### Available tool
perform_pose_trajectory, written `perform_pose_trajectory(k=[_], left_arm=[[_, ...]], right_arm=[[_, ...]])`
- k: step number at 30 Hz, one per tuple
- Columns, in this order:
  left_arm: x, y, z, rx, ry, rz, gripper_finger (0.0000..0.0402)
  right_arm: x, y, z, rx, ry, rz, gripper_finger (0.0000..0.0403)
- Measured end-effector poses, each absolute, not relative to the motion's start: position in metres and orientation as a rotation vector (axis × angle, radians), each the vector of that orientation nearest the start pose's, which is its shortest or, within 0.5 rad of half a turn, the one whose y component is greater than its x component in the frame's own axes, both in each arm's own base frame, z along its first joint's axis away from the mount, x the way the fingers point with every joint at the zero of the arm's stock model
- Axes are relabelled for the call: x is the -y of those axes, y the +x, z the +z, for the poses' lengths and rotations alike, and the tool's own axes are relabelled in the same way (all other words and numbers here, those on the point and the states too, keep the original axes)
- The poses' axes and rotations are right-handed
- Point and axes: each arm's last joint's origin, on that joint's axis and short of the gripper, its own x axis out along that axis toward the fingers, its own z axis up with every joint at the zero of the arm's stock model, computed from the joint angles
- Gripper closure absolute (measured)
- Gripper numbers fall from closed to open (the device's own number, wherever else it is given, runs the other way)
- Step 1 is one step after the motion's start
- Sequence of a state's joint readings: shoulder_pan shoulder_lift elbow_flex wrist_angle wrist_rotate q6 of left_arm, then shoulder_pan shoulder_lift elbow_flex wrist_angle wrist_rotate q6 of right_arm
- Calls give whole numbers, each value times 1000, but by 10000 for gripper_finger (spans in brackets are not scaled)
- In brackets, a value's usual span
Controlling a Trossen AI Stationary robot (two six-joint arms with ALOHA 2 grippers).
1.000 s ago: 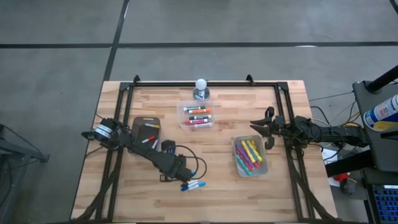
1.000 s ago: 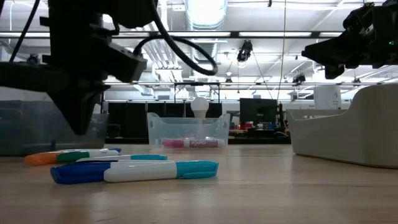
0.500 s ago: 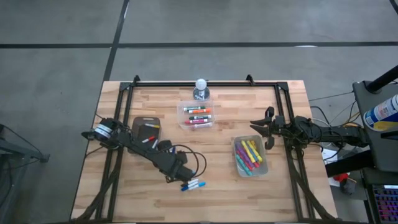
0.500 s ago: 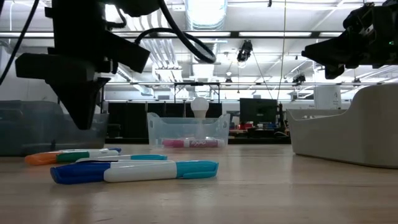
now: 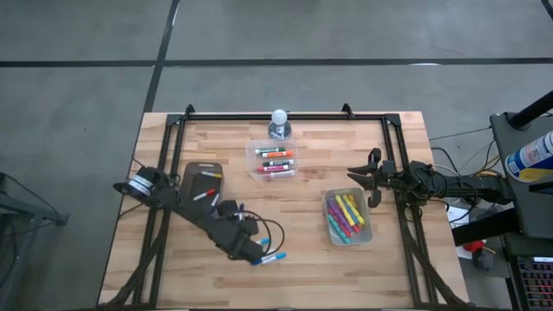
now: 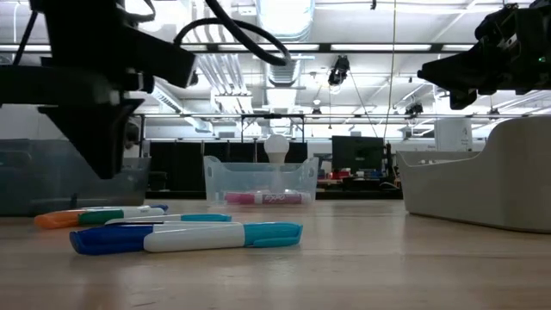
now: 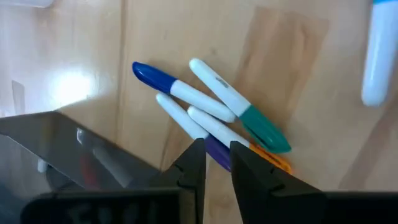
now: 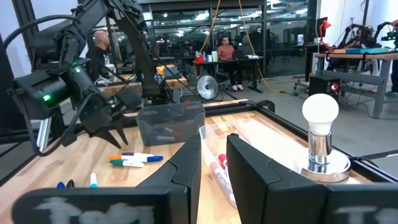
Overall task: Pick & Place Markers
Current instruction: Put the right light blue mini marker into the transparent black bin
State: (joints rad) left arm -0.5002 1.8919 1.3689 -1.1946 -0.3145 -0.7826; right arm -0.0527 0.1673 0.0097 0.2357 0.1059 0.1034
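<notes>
L gripper (image 5: 256,254) hovers over loose markers (image 5: 270,257) left of table's centre, jaws slightly apart, holding nothing. R gripper (image 5: 361,183) waits at 3 o'clock, narrowly open.

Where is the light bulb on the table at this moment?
In the high view the light bulb stands at the middle of the table's far edge, just behind the clear tub that holds several markers.

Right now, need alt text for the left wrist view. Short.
The left hand, fingers slightly apart, hovers over a small pile of markers lying crossed on the wooden table: white barrels with blue, teal, purple and orange caps. A dark grey tray sits beside them.
</notes>
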Motion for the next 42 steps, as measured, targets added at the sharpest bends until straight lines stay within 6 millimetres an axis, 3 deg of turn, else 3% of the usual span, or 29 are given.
perform_pose_trajectory(k=[10,19,23,26,31,42], left_arm=[[191,275,189,-1450,196,287,333],[223,282,204,-1261,73,-49,333],[223,288,212,-1179,122,-117,333],[220,293,213,-1093,190,-33,333],[221,300,216,-1004,89,47,333],[217,323,213,-941,-67,-120,333]], right_arm=[[9,107,176,86,105,-154,335],[9,107,176,86,105,-154,335],[9,107,176,87,105,-154,335],[9,107,176,87,105,-154,335],[9,107,176,86,105,-154,335],[9,107,176,86,104,-154,335]])
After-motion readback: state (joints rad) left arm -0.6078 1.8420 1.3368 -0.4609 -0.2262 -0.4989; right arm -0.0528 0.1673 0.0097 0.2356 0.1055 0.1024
